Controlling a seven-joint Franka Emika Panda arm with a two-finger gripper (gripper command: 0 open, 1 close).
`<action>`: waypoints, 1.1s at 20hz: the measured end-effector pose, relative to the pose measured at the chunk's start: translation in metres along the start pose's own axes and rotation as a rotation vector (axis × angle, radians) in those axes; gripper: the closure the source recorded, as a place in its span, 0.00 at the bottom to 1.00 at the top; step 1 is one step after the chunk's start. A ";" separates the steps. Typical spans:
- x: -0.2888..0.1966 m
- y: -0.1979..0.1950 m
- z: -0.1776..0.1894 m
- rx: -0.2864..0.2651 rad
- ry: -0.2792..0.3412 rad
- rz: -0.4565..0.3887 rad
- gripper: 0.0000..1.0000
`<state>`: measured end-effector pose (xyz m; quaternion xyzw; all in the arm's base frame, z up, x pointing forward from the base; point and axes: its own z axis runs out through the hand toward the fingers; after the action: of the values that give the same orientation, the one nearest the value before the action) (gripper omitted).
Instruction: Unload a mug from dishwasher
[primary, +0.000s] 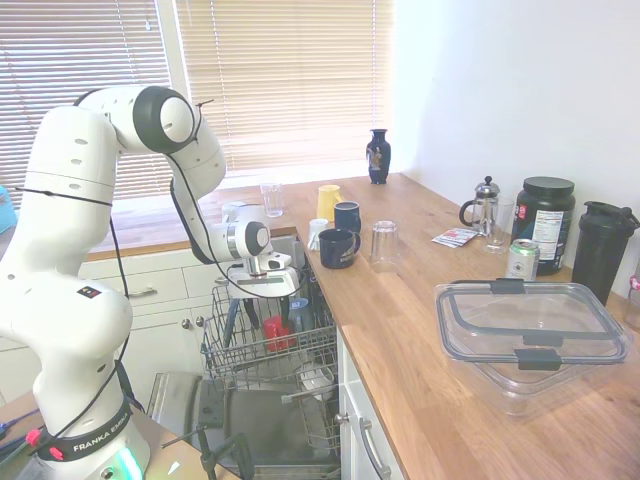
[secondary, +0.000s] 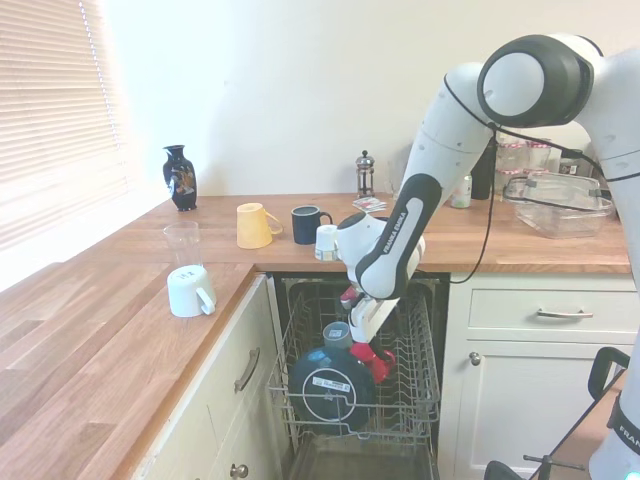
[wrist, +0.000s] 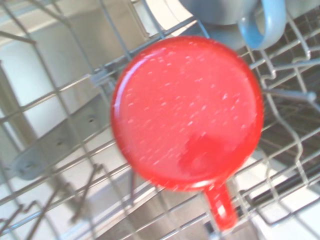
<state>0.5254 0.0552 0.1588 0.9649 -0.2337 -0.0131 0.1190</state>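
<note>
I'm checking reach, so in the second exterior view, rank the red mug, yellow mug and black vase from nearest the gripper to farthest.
From the gripper:
1. Red mug, just below in the dishwasher rack.
2. Yellow mug, standing on the counter.
3. Black vase, far back by the window.

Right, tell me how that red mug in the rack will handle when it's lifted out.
The red mug sits upside down in the dishwasher rack, its base speckled with what look like droplets, so it is probably slippery. It looks rigid and glossy, likely ceramic: chippable against the wires. Its handle lies among the wires and may snag, and the grey-blue cup crowds it.
</note>
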 end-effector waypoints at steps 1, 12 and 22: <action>0.003 0.000 -0.001 0.004 0.006 -0.014 0.00; 0.021 -0.011 0.019 -0.022 -0.017 -0.160 0.00; 0.024 -0.015 0.040 -0.040 -0.066 -0.305 0.00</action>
<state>0.5501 0.0487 0.1172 0.9857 -0.0877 -0.0674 0.1273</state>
